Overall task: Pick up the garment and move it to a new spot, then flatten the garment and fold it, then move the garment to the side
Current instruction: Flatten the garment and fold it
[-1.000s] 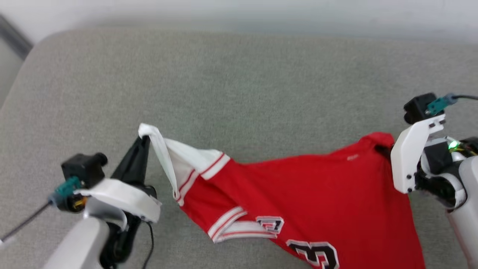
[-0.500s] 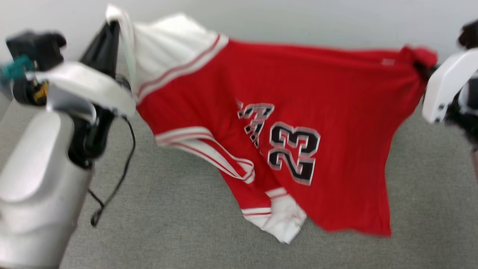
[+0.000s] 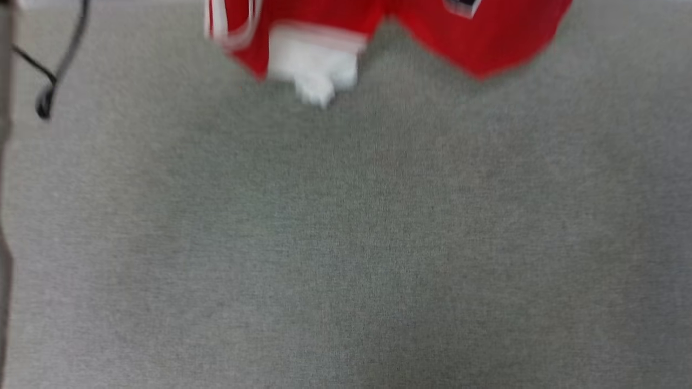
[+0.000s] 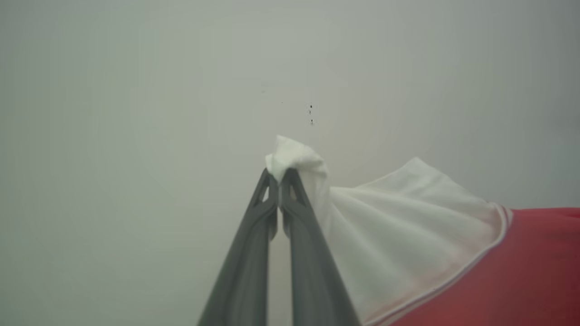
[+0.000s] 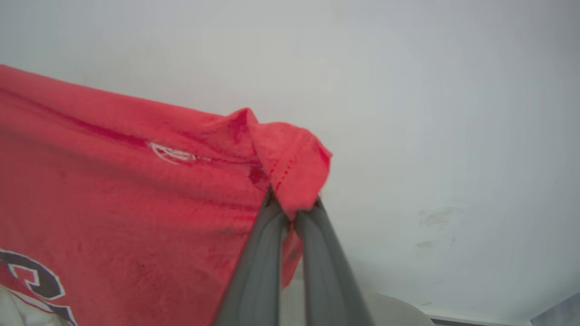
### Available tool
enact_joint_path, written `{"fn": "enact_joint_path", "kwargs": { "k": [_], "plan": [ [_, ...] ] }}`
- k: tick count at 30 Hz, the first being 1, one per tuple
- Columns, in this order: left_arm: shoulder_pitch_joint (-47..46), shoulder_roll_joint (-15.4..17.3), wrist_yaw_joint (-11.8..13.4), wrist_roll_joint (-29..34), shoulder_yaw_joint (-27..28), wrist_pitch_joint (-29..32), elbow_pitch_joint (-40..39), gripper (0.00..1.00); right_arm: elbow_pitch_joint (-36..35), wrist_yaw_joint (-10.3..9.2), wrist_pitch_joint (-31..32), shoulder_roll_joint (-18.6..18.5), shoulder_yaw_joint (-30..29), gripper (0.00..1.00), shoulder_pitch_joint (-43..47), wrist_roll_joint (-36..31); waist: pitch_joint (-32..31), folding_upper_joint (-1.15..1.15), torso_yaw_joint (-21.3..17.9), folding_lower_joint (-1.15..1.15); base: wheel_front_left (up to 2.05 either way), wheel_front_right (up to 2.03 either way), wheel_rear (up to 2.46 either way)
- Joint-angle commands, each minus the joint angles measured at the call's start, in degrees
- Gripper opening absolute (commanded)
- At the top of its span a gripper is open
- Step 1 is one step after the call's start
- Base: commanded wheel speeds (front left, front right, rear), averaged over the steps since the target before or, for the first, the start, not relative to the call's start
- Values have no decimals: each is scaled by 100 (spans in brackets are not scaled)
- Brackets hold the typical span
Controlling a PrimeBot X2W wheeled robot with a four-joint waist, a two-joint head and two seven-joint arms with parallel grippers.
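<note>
1. Shifted to the top edge of the head view since half a second ago: garment [image 3: 486,32], formerly spread across the upper half of that view. Not camera motion alone; lifted by both grippers.
2. Seen now in the head view as a red lower edge and one white sleeve [image 3: 313,65] dangling over the grey surface [image 3: 346,243]. Contact with that surface not determinable through the blur.
3. Left gripper [image 4: 279,174]: clamped fully on a bunched tip of white sleeve cloth, fingertips pressed together, fabric poking out above.
4. Right gripper [image 5: 292,206]: clamped on a folded red corner, cloth bulging over the fingertips.
5. Governing relation: stretched between the two grippers, long axis along the line joining them, white end at the left, red end at the right.
   - Runs rightward and down from the left gripper in the left wrist view.
   - Runs leftward and slightly up from the right gripper in the right wrist view.
   - Held equally at both ends, so neither arm nearer.
6. Judged step: carrying to the new spot, laying down not yet done. Lower both ends level and keep the top edge taut. Otherwise expect the dangling sleeve to land first and tuck under the body.
</note>
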Motion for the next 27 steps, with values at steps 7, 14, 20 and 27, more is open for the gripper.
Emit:
{"fn": "enact_joint_path", "kwargs": {
  "k": [7,14,20,27],
  "plan": [
    [-1220,139,-58,188,107,-215,286,0,71,-10,-664,123,-126,0,-1261,-493,1277,0,-63,-1,0,0,0],
    [-1529,105,6,130,167,-253,370,0,486,-10,-1049,183,137,0,-2002,-605,1917,0,-59,-1,0,0,0],
    [-1176,12,38,-20,193,-332,513,0,1029,-10,-1283,327,360,0,-2192,-600,2220,0,-29,-1,0,0,0],
    [-534,-170,-38,-307,240,-458,831,0,1613,-10,-1554,501,427,0,-1823,-573,2143,0,32,-1,0,0,0]
  ]
}}
